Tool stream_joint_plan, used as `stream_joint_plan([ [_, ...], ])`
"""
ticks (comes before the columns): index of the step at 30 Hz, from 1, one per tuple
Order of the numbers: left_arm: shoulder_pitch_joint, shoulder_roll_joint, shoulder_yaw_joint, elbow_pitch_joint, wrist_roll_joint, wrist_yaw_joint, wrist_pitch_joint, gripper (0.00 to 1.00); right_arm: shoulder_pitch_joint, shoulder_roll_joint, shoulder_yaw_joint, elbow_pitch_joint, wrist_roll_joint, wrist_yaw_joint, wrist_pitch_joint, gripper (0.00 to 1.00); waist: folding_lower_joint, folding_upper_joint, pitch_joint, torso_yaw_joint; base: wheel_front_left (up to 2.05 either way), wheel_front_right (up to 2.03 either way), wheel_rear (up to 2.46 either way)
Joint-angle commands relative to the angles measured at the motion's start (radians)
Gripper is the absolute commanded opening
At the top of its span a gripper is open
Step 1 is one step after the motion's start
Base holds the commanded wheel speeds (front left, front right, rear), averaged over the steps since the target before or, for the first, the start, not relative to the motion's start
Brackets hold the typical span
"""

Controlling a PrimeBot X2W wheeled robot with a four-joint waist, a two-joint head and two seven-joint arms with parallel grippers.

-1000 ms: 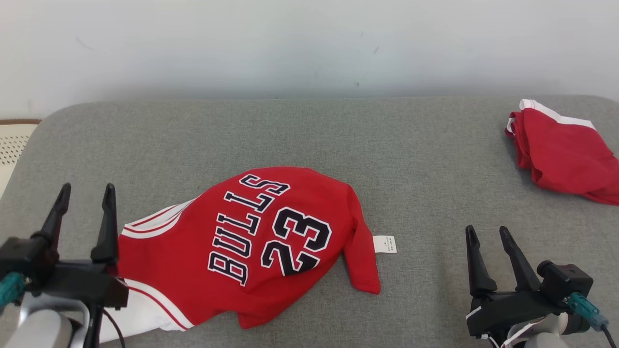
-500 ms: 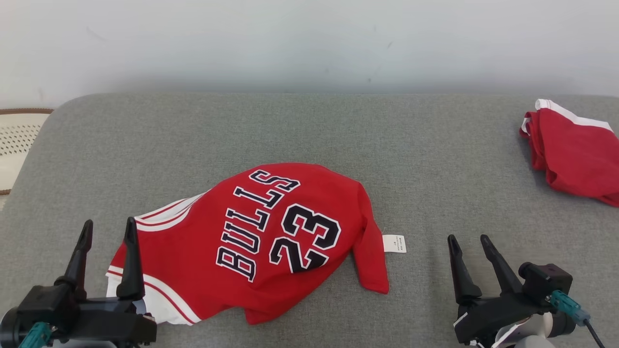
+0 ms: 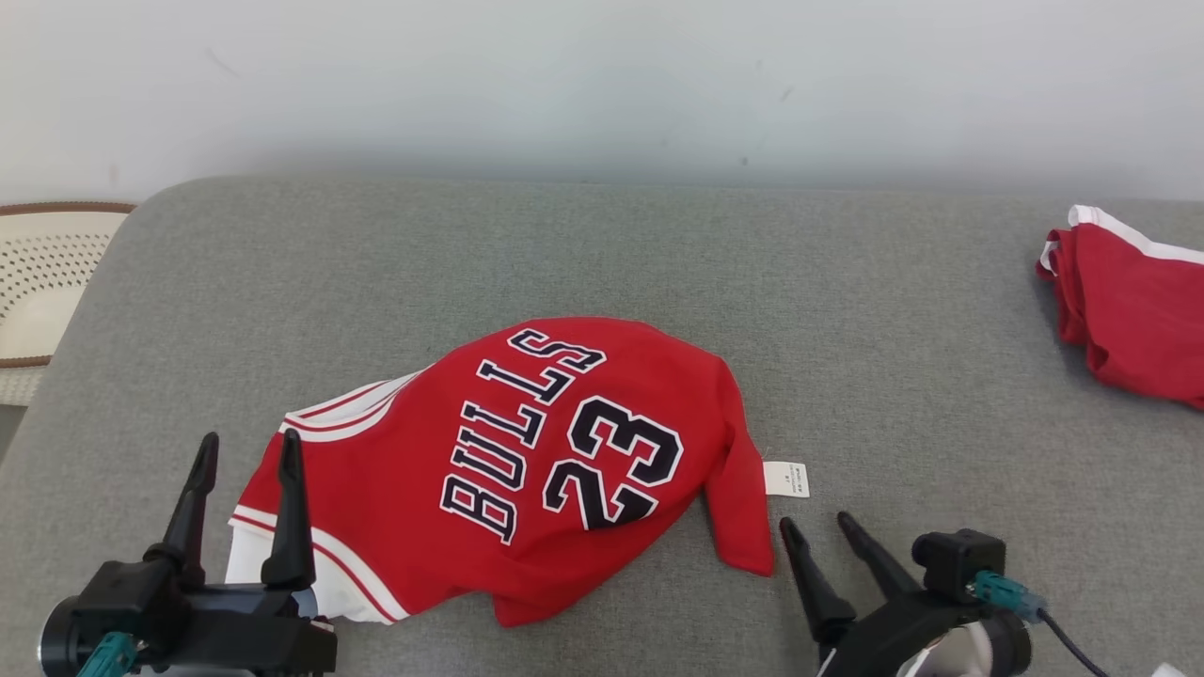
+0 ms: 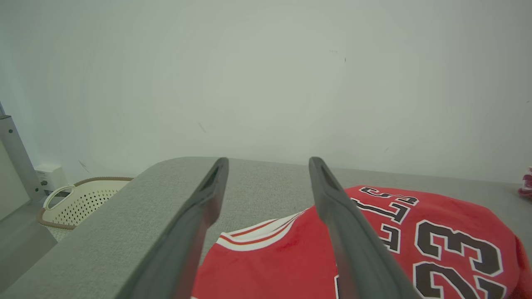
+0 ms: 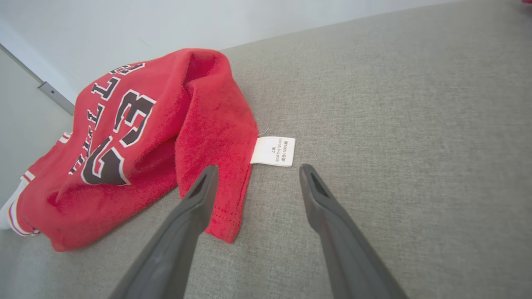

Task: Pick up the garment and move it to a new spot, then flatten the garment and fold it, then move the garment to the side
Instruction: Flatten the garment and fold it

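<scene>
Behind left pincer (image 3: 249, 436), jersey (image 3: 527, 461) corner partly hidden.

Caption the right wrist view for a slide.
Open right end effector near the white care label of a crumpled red Bulls 23 jersey on a grey cushion.

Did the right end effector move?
Yes. The right end effector moved left, toward the white tag on the jersey.

Head view looks down; low wrist views share the jersey (image 3: 527, 461).
</scene>
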Motion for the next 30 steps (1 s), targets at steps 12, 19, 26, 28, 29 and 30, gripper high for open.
stream_joint_plan([
  [12,0.011,-0.053,0.048,0.028,0.042,-0.065,-0.003,1.00,-0.069,-0.008,0.135,0.194,0.091,-0.001,-0.008,0.96,0.0000,-0.0001,-0.006,0.057,0.00,0.00,0.00],
  [19,0.019,-0.076,0.077,0.036,0.060,-0.088,-0.003,1.00,-0.117,-0.005,0.173,0.309,0.105,-0.001,-0.052,0.00,0.0000,-0.0001,-0.012,0.070,0.00,0.00,0.00],
  [26,0.035,-0.095,0.109,0.041,0.077,-0.105,-0.003,1.00,-0.203,-0.059,0.160,0.341,0.117,-0.001,-0.112,0.00,0.0000,-0.0001,-0.023,0.059,0.00,0.00,0.00],
  [28,0.042,-0.100,0.117,0.041,0.080,-0.110,-0.003,1.00,-0.239,-0.091,0.153,0.329,0.113,-0.001,-0.118,0.00,0.0000,-0.0001,-0.027,0.051,0.00,0.00,0.00],
  [29,0.043,-0.102,0.119,0.041,0.083,-0.109,-0.003,1.00,-0.257,-0.108,0.150,0.323,0.112,-0.001,-0.117,0.00,0.0000,-0.0001,-0.029,0.048,0.00,0.00,0.00],
  [30,0.043,-0.105,0.123,0.040,0.085,-0.111,-0.003,1.00,-0.278,-0.127,0.148,0.313,0.110,-0.001,-0.115,0.00,0.0000,-0.0001,-0.030,0.044,0.00,0.00,0.00],
])
